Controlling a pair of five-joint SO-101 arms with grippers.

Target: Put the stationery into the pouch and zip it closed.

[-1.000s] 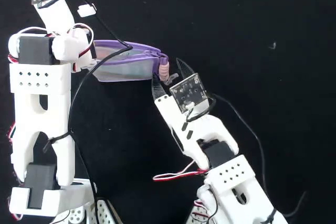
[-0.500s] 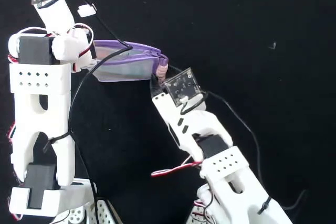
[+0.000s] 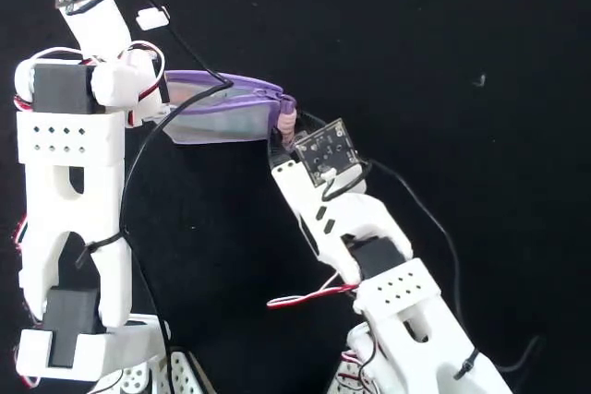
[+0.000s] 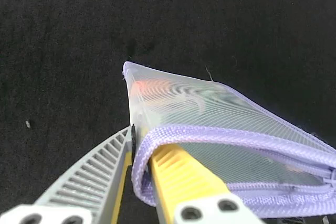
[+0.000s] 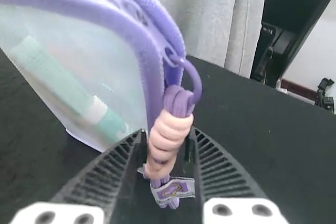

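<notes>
Your right pincer [image 5: 165, 136], open a second ago, is now closing around the zipper pull [image 5: 164, 129] at one end of the pouch [image 3: 222, 115], left pincer [image 4: 140, 153] gripping the other end, stationery [image 5: 63, 85] inside: zipping looks next.

White printed arms [image 3: 69, 191], black servos [image 3: 63, 88], red-white wires [image 3: 305, 302]; left hand [image 4: 142, 140] yellow, grey.

Probably a lab; black-draped table [image 3: 480, 182]; person in grey behind.

High view overhead; wrist views close, apparently on one pouch [image 3: 218, 124]
</notes>
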